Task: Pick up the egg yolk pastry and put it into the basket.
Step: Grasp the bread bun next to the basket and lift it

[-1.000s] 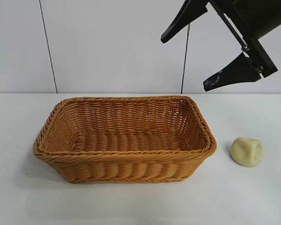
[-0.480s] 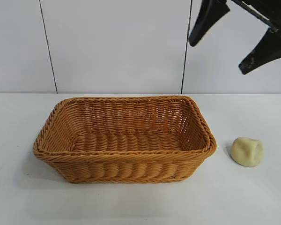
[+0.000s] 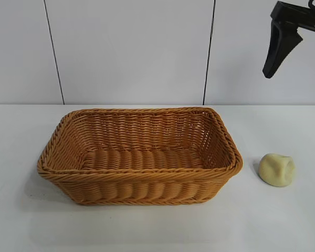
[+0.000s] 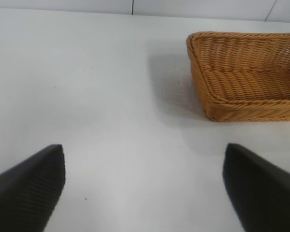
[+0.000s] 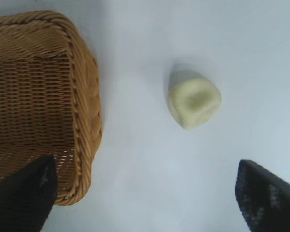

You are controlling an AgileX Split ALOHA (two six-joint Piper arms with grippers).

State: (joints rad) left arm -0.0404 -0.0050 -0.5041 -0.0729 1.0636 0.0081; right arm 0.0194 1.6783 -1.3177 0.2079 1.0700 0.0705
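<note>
The pastry [image 3: 276,169] lies on the white surface [image 3: 283,220], a pale yellow lump with a dent in its top, untouched by either of my grippers. It sits well below my right gripper [image 5: 145,191], which hangs high in the air over that end of the surface. In the right wrist view the pastry [image 5: 194,103] shows ahead of the gripper and between the lines of its two dark fingers [image 5: 24,195], nearer the one that shows only at the frame's corner. Those fingers stand wide apart, with nothing between them. In the exterior view only one black finger [image 3: 280,46] of this gripper is visible, up at the top edge and pointing down.

The basket [image 3: 139,155] stands just beside the pastry, apart from it with a strip of bare surface between them. It is orange-brown wicker with a braided rim and sloping sides. From the right gripper it lies to the side of the pastry, its near corner [image 5: 82,121] just ahead of one finger.

My left gripper [image 4: 145,186] hovers over bare surface on the far side of the basket from the pastry, fingers spread wide and holding nothing. One end of the basket [image 4: 246,77] lies ahead of it and off to one side.
</note>
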